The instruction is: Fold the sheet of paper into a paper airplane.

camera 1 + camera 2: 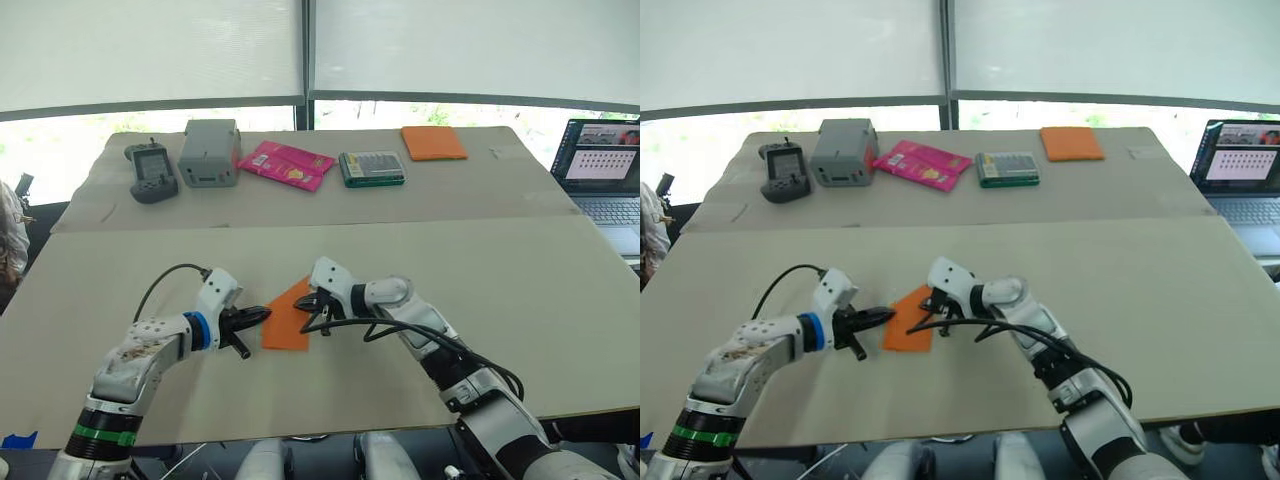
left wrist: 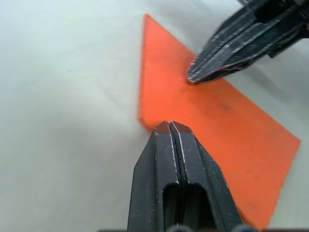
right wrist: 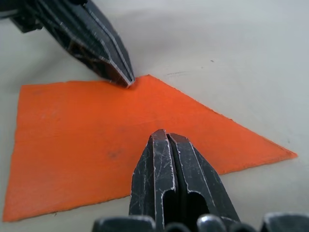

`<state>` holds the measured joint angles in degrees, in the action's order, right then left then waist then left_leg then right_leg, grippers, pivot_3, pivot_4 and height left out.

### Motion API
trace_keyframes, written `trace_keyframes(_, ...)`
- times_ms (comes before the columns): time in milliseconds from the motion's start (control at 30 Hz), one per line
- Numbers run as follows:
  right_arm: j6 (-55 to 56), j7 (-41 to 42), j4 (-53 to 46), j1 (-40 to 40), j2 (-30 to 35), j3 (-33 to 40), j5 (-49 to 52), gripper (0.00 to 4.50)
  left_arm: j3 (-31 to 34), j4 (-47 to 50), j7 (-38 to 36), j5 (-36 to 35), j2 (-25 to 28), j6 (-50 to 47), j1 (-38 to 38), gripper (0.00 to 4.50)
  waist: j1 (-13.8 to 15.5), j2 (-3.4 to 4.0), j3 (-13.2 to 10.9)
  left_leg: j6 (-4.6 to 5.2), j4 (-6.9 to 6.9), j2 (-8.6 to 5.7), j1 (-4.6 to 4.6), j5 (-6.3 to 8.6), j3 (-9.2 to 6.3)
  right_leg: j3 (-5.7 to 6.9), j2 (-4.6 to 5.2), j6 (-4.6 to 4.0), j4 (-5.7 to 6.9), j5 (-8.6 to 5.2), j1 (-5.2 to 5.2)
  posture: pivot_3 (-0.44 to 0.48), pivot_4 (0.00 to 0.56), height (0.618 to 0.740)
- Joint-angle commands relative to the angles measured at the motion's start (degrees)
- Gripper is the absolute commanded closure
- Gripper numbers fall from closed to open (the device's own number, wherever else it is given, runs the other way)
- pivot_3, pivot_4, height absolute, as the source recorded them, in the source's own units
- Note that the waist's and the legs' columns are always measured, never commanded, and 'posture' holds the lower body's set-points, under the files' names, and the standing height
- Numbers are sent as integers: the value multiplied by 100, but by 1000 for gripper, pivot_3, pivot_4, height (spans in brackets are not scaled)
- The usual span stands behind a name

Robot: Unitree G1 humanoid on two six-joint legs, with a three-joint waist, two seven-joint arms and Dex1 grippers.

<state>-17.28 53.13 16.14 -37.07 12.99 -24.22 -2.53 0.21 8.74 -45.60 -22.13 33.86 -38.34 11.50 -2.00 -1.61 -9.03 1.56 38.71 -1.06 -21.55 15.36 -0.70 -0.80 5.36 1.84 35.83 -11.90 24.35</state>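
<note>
1. One fold, at most a few, looks done: in the head views the sheet of paper point(image 1: 287, 317) lies flat on the bench point(image 1: 560, 300) as a pointed wedge, between the left claw point(image 1: 262, 314) and the right claw point(image 1: 314, 300), both touching it.
2. Left wrist view: the left claw's fingers are together, its tip on the paper's near edge; the right claw's tip presses the far side.
3. Right wrist view: the right claw's fingers are pressed together over the paper, clamping nothing. A faint crease runs across. I judge the wing folds remain.
</note>
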Motion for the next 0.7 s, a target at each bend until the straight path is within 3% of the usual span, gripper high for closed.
trace_keyframes(33, -220, 163, -140, 287, 122, -335, -166, 4500, 160, -390, 126, -16, -184, 251, 547, 4469, 48, -1, 0, 0, 4, -1, -1, 0, -1, 2, 0, 0, -1, 0, -1, 0, 150, 740)
trace_keyframes(167, -417, 135, -409, 450, 160, -373, -205, 4500, -100, -965, -24, 165, -365, 619, 1129, 4469, 97, -1, 0, 0, 7, -2, 1, 0, 1, 3, -1, 0, 1, 0, -4, 0, 150, 740)
trace_keyframes(433, -770, -68, -795, 718, 255, -420, -276, 4500, -604, -2968, -1000, 592, -724, 1830, 2575, 4469, 117, -2, 1, -1, 7, -8, 0, -1, 4, 4, -7, 1, -1, 0, -5, 0, 150, 740)
trace_keyframes(700, -950, -249, -921, 763, 298, -347, -242, 4500, -870, -4573, -1463, 1024, -1260, 2685, 3361, 4469, 116, -3, 1, 1, 15, -15, -2, -1, 10, 4, -9, 3, -2, 0, -9, 0, 150, 740)
